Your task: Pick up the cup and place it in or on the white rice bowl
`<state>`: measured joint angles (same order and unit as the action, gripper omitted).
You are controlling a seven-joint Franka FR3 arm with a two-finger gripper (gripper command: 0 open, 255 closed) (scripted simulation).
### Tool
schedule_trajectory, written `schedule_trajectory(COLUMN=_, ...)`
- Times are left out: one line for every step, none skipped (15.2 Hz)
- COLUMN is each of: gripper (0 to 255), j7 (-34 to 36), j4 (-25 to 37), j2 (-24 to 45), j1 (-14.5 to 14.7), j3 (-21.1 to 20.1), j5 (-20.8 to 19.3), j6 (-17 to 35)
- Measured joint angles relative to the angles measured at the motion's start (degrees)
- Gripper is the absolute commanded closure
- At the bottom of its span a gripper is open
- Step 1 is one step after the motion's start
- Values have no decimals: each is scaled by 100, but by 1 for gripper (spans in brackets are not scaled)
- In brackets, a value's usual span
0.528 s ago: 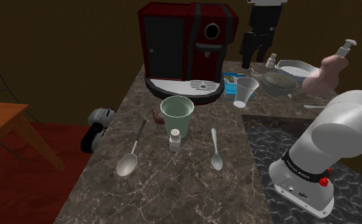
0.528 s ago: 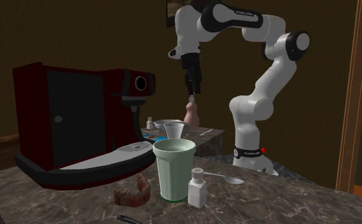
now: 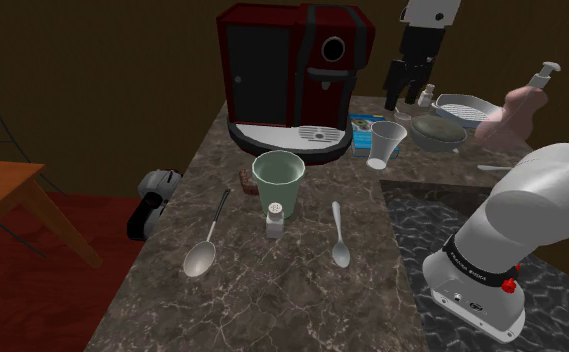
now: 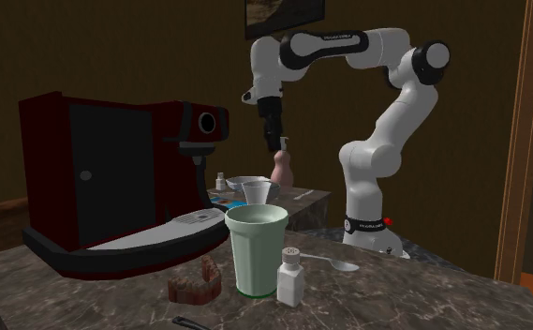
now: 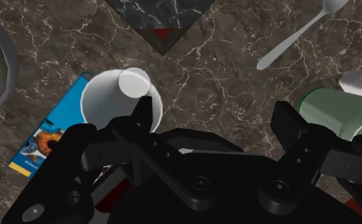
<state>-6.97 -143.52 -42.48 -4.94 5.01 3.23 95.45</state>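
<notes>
Gaping black jaws above tapered white cup (image 5: 112,105)

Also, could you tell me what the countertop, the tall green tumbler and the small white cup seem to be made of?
Countertop: polished dark stone, likely marble, judging by its pale veins.
Green tumbler: smooth, matte pale green, either plastic or glazed ceramic; the look leaves it open.
Small white cup: thin-walled, plain white, faintly see-through from the side, so probably plastic.

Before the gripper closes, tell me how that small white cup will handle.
The cup looks empty, so probably light. It narrows toward its base, so a sideways nudge may tip it. Its smooth tapered wall might slip in a loose grasp.
</notes>
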Motion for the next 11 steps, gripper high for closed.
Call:
schedule_trajectory(gripper=0, j7=-100, j4=-40, j2=65, j1=-49, j3=124, j5=-18, j6=123)
schedule_trajectory(gripper=0, j7=-209, j4=-85, j2=148, j1=-98, j3=255, j5=-35, j6=265)
schedule_trajectory(gripper=0, j7=-356, j4=-145, j2=242, j1=-164, j3=419, j5=-74, j6=425)
schedule_trajectory(gripper=0, j7=-480, j4=-178, j2=325, j1=-218, j3=562, j5=-94, j6=552)
schedule_trajectory(gripper=0, j7=-598, j4=-213, j2=442, j1=-257, j3=696, j5=-96, j6=710)
schedule_trajectory(gripper=0, j7=-755, j4=-212, j2=587, j1=-311, j3=867, j5=-118, j6=855)
schedule_trajectory(gripper=0, j7=-876, j4=-241, j2=690, j1=-346, j3=1001, j5=-109, j6=992)
schedule_trajectory(gripper=0, j7=-1012, j4=-248, j2=826, j1=-381, j3=1148, j5=-99, j6=1136)
schedule_trajectory(gripper=0, j7=-1145, j4=-285, j2=949, j1=-411, j3=1288, j5=-79, j6=1292)
schedule_trajectory(gripper=0, j7=-1293, j4=-246, j2=1128, j1=-428, j3=1441, j5=-44, j6=1428)
schedule_trajectory(gripper=0, j7=-1430, j4=-258, j2=1265, j1=-447, j3=1578, j5=-6, j6=1567)
